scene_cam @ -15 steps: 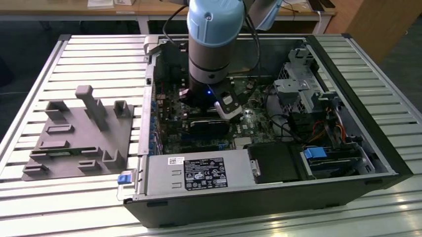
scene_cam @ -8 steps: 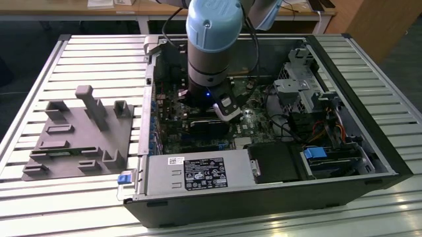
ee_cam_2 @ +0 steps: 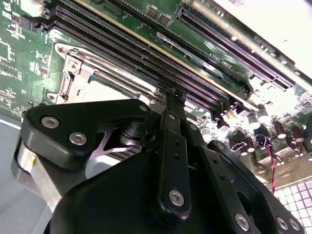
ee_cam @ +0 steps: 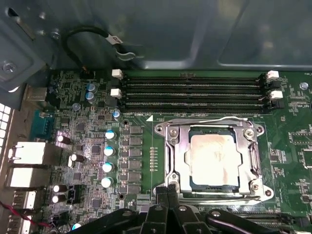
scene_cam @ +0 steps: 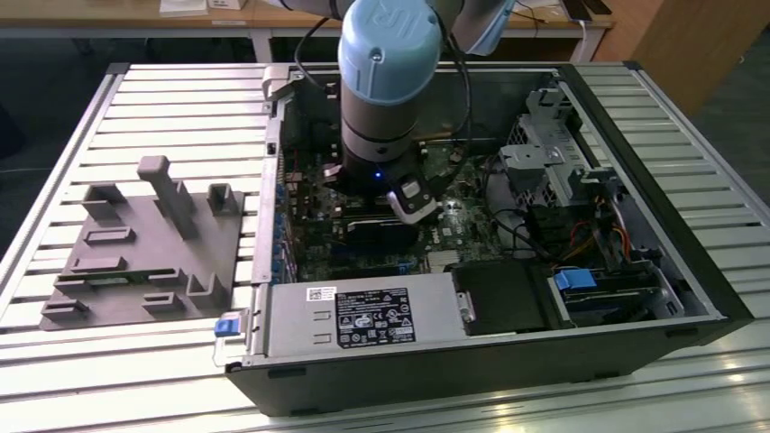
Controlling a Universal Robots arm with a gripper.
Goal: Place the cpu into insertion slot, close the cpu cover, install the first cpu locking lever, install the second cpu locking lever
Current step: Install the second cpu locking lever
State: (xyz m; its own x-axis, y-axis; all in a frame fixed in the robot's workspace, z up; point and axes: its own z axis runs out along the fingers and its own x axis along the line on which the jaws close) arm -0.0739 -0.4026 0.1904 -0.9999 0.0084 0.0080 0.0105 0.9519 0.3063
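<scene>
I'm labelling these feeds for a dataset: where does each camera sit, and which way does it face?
Exterior view: off the arm, above, looking down into the open computer case; the arm's blue-grey wrist shows.
First wrist view: on the arm, facing the motherboard, with the cpu under the cpu cover; the pincer shows.
Second wrist view: on the arm, looking low across the long black slots past pincer linkage.
All three share the motherboard.

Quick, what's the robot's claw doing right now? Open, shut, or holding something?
Gripper: shut, fingers pressed together, holding nothing, right at the edge of the cpu cover.
</scene>
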